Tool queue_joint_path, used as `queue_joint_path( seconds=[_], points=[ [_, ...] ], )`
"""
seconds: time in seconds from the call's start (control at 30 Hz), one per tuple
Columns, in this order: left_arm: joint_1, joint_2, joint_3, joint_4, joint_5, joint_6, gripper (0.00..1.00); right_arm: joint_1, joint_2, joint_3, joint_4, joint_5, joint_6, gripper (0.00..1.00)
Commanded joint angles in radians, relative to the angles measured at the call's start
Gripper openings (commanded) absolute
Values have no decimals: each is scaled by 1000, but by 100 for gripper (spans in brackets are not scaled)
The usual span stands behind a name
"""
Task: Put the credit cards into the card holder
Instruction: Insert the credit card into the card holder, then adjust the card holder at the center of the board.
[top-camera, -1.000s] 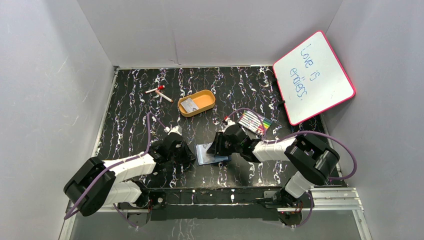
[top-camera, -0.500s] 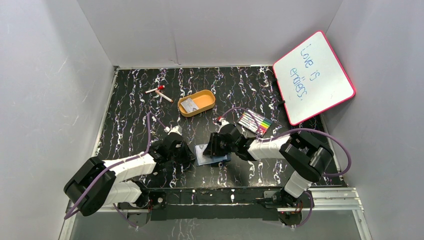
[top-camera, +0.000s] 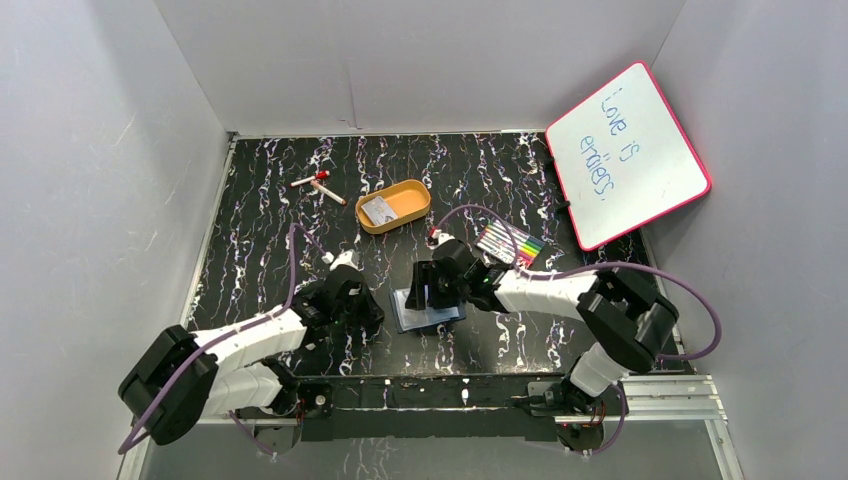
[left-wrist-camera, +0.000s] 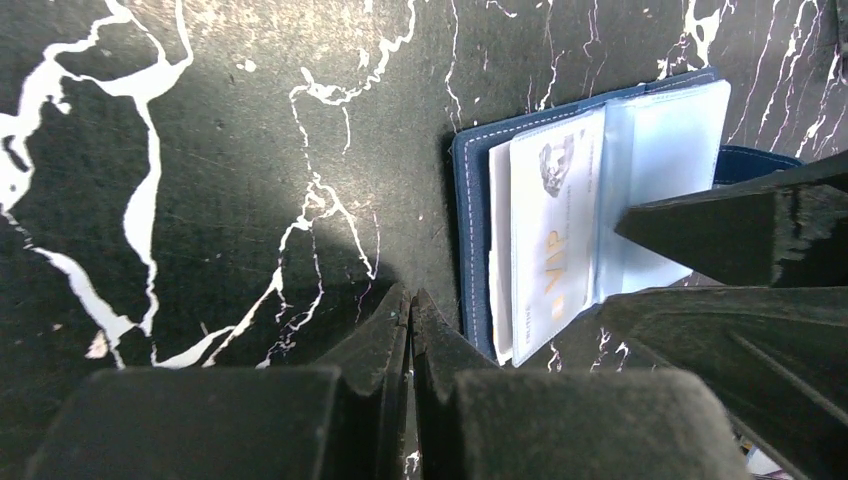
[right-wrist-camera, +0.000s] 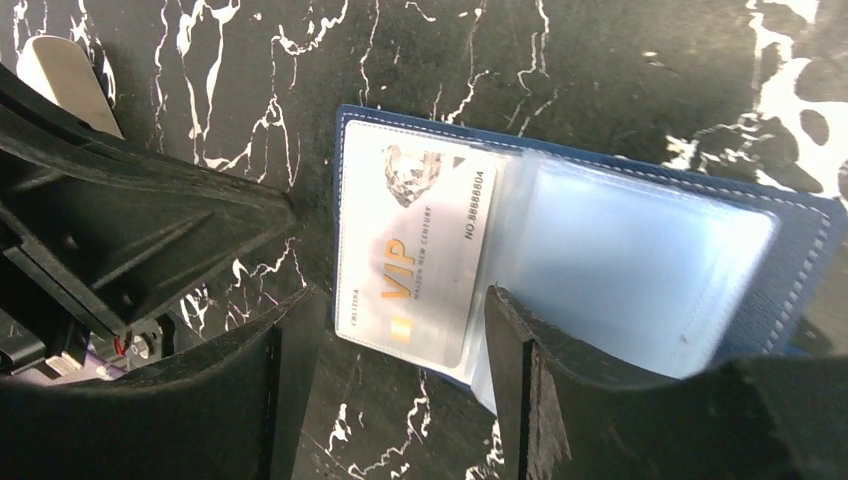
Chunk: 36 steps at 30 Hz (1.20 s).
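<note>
Navy card holder lying open between the grippers, VIP credit card on it, edge apparently under a clear sleeve, right gripper spread astride the card, left gripper pressed together just beside the holder

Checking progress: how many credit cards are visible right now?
2: a VIP card partly in the open card holder, a grey card in the orange tray. More may hide beneath the VIP card.
</note>
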Motion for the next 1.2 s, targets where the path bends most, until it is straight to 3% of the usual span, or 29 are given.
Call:
queue_joint_path(
  seconds=[0.0, 0.3, 0.5, 1.17],
  points=[
    [1, -63, 40, -57, -55, 25, 0, 2, -87, 58, -128, 66, -49, 69],
    [4, -175, 122, -196, -98, 43, 2, -51, -226, 39, -249, 207, -138, 71],
    [3, -218, 161, -243, -127, 56, 4, -166, -260, -72, -176, 95, -159, 73],
    [4, -276, 196, -291, -193, 70, 7, -156, -276, -218, -51, -84, -5, 71]
  ],
)
